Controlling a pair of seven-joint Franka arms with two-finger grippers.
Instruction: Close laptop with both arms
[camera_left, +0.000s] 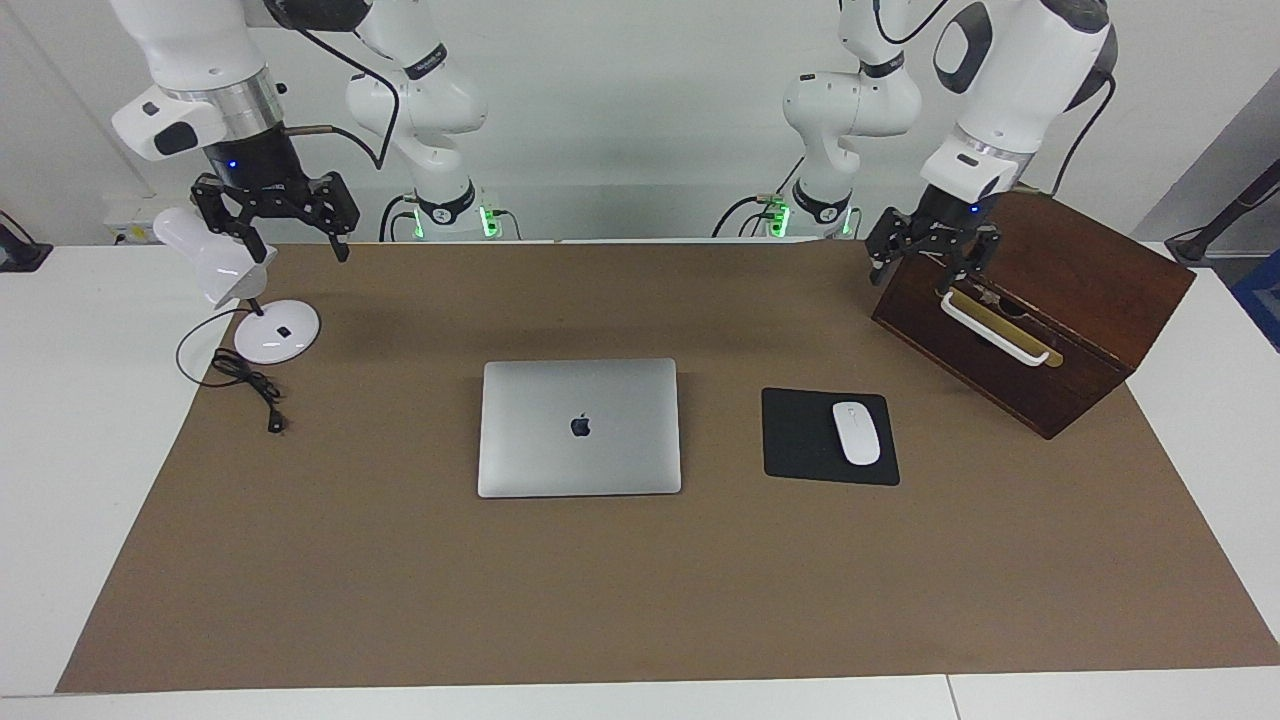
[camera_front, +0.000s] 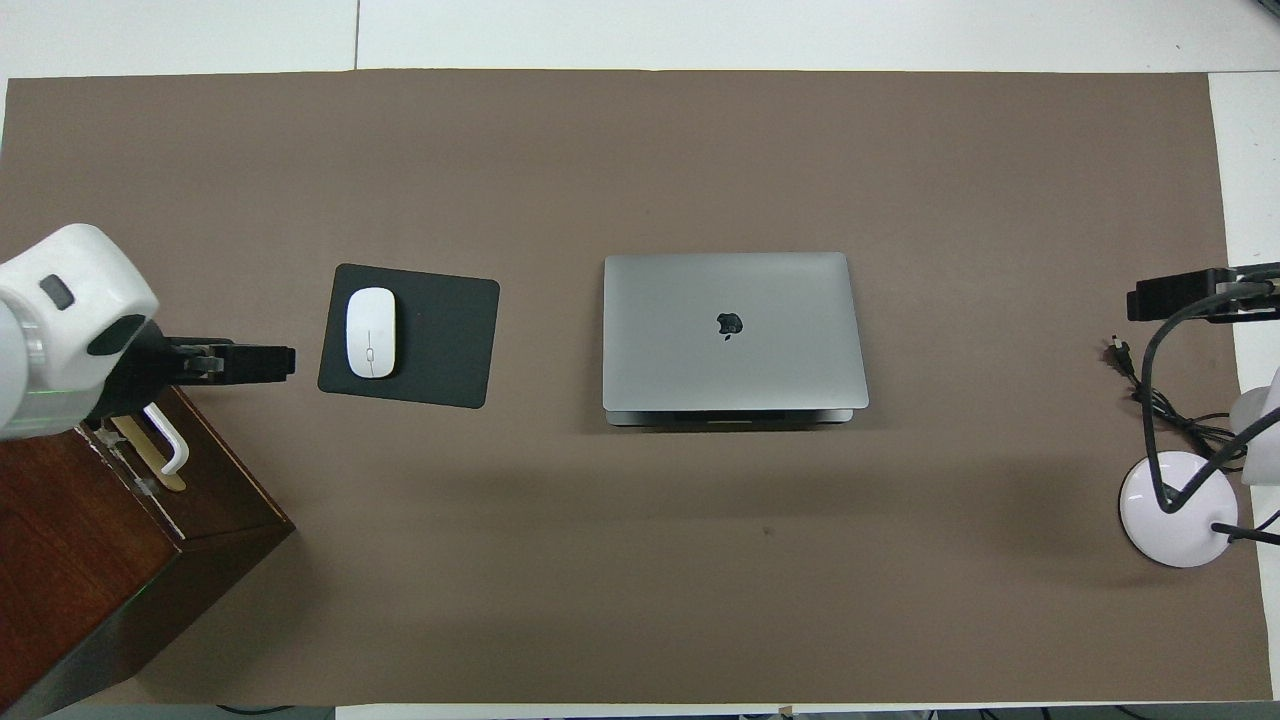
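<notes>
The laptop lies flat on the brown mat in the middle of the bench, lid down with its dark logo facing up; in the overhead view the lid sits slightly offset over the base, with the base's edge showing on the side nearer to me. My left hand hangs over the mat just past the edge of the wooden box at the left arm's end of the bench, near its white handle, fingers spread and holding nothing. My right hand hangs over the lamp at the right arm's end, close to the lamp's white head, fingers also spread and empty. Neither hand touches the laptop; both are well apart from it. Between the laptop and the box lies a black pad with a white mouse on it, about as far from me as the laptop. The lamp's round base stands on the mat's edge, its black cord looping over the mat beside it.
</notes>
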